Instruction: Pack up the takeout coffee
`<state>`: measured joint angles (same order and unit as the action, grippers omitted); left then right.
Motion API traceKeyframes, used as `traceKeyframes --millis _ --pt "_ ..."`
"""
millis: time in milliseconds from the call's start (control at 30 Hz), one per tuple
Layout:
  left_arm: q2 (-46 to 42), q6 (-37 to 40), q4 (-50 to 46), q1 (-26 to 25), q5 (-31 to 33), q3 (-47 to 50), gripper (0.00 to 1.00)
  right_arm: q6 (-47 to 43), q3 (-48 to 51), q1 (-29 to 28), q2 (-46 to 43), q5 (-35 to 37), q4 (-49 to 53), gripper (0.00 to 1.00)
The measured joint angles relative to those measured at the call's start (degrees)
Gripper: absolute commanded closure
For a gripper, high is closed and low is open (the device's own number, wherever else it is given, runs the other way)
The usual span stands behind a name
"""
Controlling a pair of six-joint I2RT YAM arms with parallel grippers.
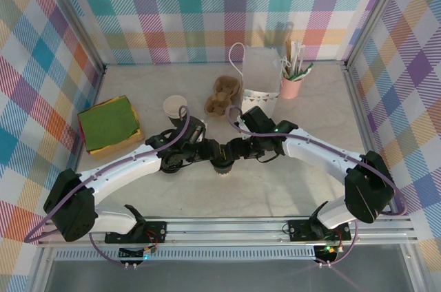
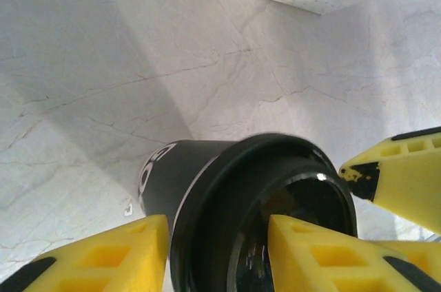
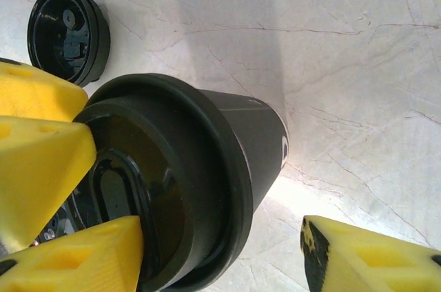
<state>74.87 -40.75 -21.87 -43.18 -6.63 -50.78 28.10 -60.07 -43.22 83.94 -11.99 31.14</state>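
The takeout coffee (image 1: 222,166) stands on the table between both arms, a dark cup (image 2: 165,175) with a round black lid (image 3: 200,168). My left gripper (image 1: 211,153) (image 2: 217,254) is part open around the lid's rim, one yellow finger (image 2: 96,257) outside the cup and the other over the lid's recess. My right gripper (image 1: 233,153) (image 3: 220,257) is open. One of its fingers (image 3: 76,257) rests over the lid; the other (image 3: 372,257) stands well apart from the cup's side. The white paper bag (image 1: 260,75) stands upright at the back.
A loose black lid (image 3: 69,34) lies beside the coffee. A lidless white-rimmed cup (image 1: 174,106) and a brown cup carrier (image 1: 224,96) sit behind the grippers. A pink cup of utensils (image 1: 291,87) is next to the bag, and green napkins (image 1: 109,124) lie at the left.
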Motion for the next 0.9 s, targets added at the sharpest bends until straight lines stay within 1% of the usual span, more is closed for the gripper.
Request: traceKeyframes --millis 167,333,900 --pt "-2.25 -0.11 -1.88 -0.50 -0.87 -0.04 0.52 0.02 -1.29 0.00 0.00 -0.04 0.24 0.34" --pt "-3.58 -0.13 -1.99 -0.68 -1.46 0.39 0.52 0.22 -1.44 0.00 0.00 -1.18 0.20 0.34" --pt "-1.42 -0.37 -0.42 -1.01 -1.29 1.97 0.60 0.17 0.28 -0.04 1.42 -2.01 -2.54 0.44"
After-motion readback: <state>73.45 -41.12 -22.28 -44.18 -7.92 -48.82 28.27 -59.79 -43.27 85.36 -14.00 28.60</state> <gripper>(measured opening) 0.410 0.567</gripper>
